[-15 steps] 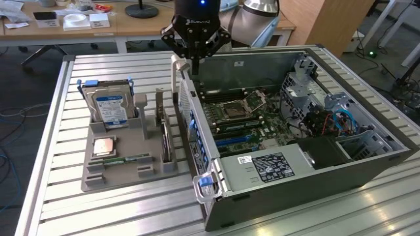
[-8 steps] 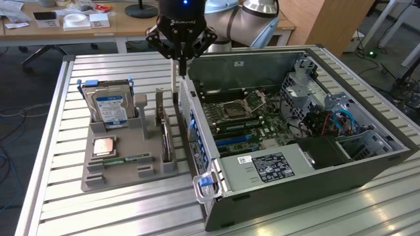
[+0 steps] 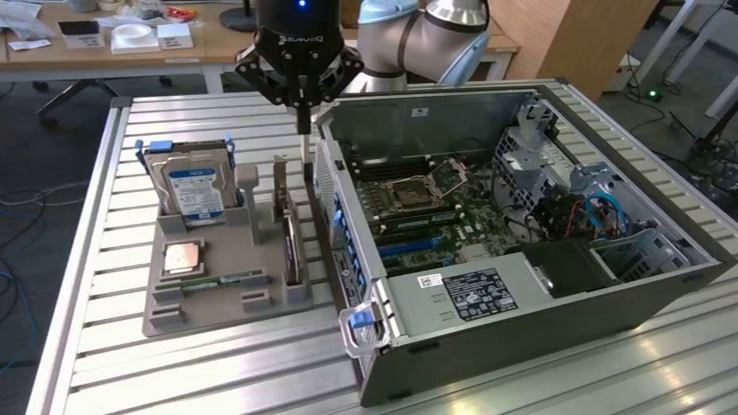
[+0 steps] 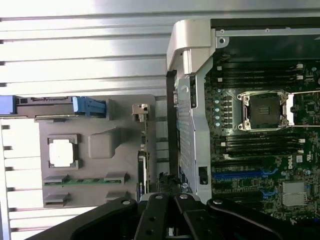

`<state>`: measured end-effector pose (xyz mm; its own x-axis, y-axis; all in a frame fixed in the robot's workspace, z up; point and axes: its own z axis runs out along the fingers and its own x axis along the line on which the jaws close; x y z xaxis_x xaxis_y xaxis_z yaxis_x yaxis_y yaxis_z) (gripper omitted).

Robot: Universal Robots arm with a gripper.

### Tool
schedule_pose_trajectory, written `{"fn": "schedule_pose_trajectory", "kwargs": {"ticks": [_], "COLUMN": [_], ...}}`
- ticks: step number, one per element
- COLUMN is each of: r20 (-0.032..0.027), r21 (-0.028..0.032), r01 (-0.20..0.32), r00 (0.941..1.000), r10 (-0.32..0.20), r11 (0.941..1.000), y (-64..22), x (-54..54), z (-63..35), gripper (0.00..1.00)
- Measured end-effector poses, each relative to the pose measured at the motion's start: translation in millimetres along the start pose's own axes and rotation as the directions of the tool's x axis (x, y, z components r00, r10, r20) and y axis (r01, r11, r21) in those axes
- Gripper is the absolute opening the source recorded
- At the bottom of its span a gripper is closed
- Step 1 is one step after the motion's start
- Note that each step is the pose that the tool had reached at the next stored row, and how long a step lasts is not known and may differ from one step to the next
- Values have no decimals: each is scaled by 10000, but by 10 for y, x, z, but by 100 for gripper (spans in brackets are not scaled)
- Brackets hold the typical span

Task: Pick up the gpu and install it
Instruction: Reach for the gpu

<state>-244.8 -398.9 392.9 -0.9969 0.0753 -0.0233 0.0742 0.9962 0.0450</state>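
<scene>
Hovering empty, with fingers (image 3: 303, 112) of the gripper (image 3: 303, 131) pressed together, over the gpu (image 3: 290, 251) standing on edge in the tray (image 3: 213, 318), just beside the case (image 3: 542, 333). Likely to jab its top edge if lowered so; could tip it or scrape the case wall.

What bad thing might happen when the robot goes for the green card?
The hand hangs, fingers shut, roughly over the narrow gap between the gpu, standing on edge in the grey tray, and the computer case. Going down like that, it might knock the card instead of grasping it. It might also bump the case's wall, which is very close.
</scene>
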Motion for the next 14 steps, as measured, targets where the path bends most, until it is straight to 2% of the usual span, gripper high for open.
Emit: {"fn": "schedule_pose_trajectory", "kwargs": {"ticks": [7, 14], "r20": [-1, 0], "r21": [1, 1], "r01": [-2, 0], "r00": [10000, 10000], "r10": [2, 0], "r11": [10000, 10000], "y": [-2, -10], "x": [24, 124], "z": [-1, 2], "gripper": [11, 11]}}
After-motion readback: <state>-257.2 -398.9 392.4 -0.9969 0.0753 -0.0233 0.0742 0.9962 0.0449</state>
